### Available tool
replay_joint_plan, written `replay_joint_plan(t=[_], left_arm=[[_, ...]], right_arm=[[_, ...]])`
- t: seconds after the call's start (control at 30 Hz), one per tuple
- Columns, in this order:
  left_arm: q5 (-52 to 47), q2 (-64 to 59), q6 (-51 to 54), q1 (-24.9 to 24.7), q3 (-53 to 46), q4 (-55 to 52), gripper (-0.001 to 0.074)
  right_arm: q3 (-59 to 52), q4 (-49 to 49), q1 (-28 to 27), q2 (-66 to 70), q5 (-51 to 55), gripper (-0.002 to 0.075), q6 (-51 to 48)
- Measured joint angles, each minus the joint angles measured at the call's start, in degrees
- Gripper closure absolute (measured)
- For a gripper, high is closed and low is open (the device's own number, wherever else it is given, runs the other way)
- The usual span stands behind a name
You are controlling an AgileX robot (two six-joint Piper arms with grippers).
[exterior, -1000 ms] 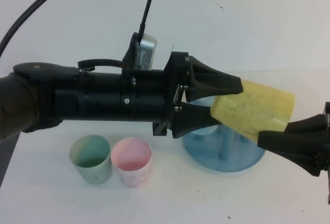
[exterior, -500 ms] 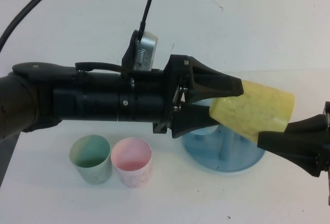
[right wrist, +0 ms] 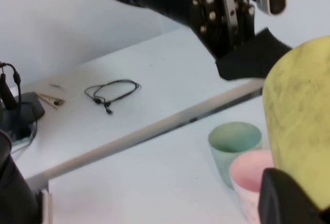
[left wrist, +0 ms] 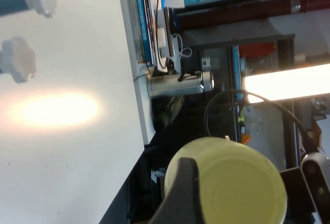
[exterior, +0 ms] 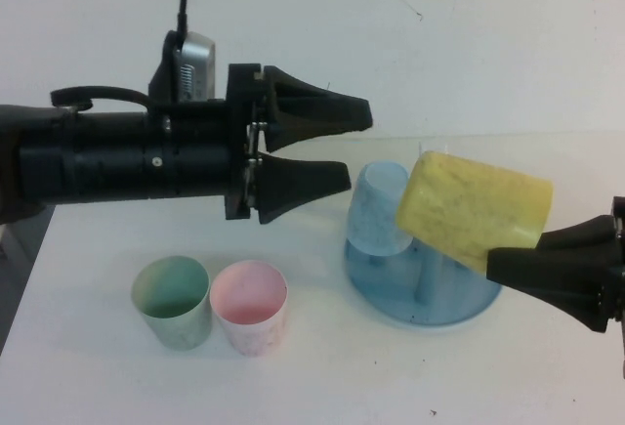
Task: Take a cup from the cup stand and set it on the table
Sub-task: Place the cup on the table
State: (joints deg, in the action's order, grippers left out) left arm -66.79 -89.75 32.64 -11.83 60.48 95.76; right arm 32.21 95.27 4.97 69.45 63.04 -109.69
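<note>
Yellow cup [exterior: 476,208], clamped in right gripper [exterior: 547,269] fingers above cup stand [exterior: 422,288], risked slipping; left gripper [exterior: 337,147] fingers stood apart.

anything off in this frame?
Yes: the yellow cup is tipped on its side above the cup stand, held by the right tool. The left tool hangs open and empty beside it. Green and pink cups stand upright.

white table [exterior: 508,63], cup stand [exterior: 459,300], four cups [exterior: 210,303]
</note>
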Motion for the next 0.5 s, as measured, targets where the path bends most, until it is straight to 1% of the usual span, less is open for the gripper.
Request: replay_joint_plan(t=[0.07,0.13,0.2,0.23,0.3,0.33,0.37,0.43,0.5], left_arm=[[-0.1,0.0,0.0,1.8,0.0,0.0,0.0143],[-0.1,0.0,0.0,3.3,0.0,-0.6,0.0188],[-0.1,0.0,0.0,4.8,0.0,-3.1,0.0279],[-0.4,0.0,0.0,5.5,0.0,-5.1,0.0348],[-0.3,0.1,0.0,6.8,0.0,-8.3,0.0512],[-0.3,0.1,0.1,7.1,0.0,-10.0,0.0588],[-0.3,0.1,0.1,7.4,0.0,-11.3,0.0638],[-0.5,0.1,0.2,7.6,0.0,-13.0,0.0690],[-0.6,0.2,0.2,7.6,0.0,-13.5,0.0715]], right_arm=[[2.3,-3.8,0.0,-0.6,-1.5,0.0706,3.5],[6.0,-11.7,0.0,-1.7,-3.0,0.0706,8.9],[11.6,-22.7,0.0,-2.6,-3.6,0.0706,17.9],[14.1,-27.5,0.0,-2.8,-3.3,0.0706,22.0],[20.2,-37.9,0.0,-2.9,-2.3,0.0706,32.1],[22.8,-41.3,0.0,-2.8,-1.8,0.0706,36.3],[25.2,-44.7,0.0,-2.7,-0.9,0.0706,39.6],[28.8,-49.6,0.0,-2.0,1.1,0.0706,44.7],[32.1,-54.9,0.0,-0.8,3.6,0.0706,49.9]])
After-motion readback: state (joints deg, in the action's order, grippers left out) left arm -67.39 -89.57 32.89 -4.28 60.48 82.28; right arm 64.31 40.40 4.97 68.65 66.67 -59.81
